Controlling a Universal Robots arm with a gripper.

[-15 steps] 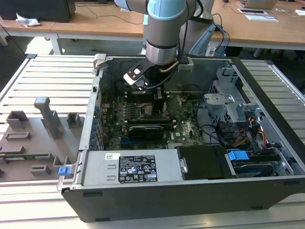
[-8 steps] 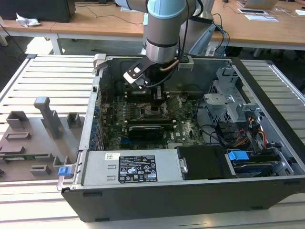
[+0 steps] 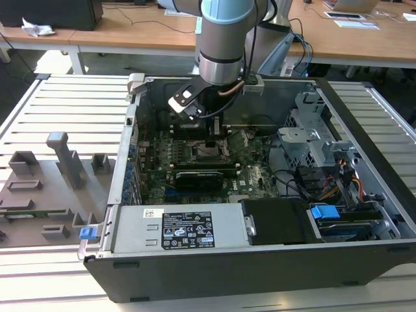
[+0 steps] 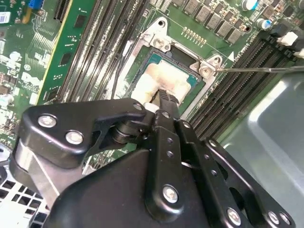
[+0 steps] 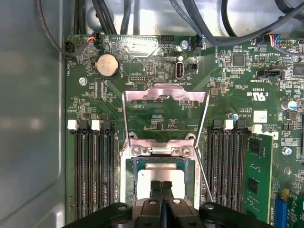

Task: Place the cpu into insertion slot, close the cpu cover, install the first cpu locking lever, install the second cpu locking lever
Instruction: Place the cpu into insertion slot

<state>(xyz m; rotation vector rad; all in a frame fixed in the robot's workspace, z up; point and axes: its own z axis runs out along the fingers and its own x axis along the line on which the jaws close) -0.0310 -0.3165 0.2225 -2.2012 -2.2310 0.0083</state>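
The cpu (image 5: 159, 172) lies flat inside the socket frame on the green motherboard (image 5: 237, 85); its pale top (image 4: 166, 78) is smeared with whitish residue. The cpu cover (image 5: 164, 92), a silvery frame with a window, is swung open away from the socket on its hinge. A thin wire locking lever (image 5: 205, 183) stands free beside the socket and also shows in the second wrist view (image 4: 261, 69). My gripper (image 5: 161, 186) is shut with nothing between its fingers, and its tip (image 4: 164, 97) is right at the cpu's top. In the exterior view my gripper (image 3: 214, 130) hangs inside the open computer case.
Memory slots (image 5: 90, 166) flank the socket on both sides. A long black card (image 3: 201, 177) lies in front of the socket, and a grey power supply (image 3: 188, 227) sits along the case front. A drive cage (image 3: 318, 143) with cables stands toward the exterior view's right. Grey fixtures (image 3: 65, 162) stand outside the case.
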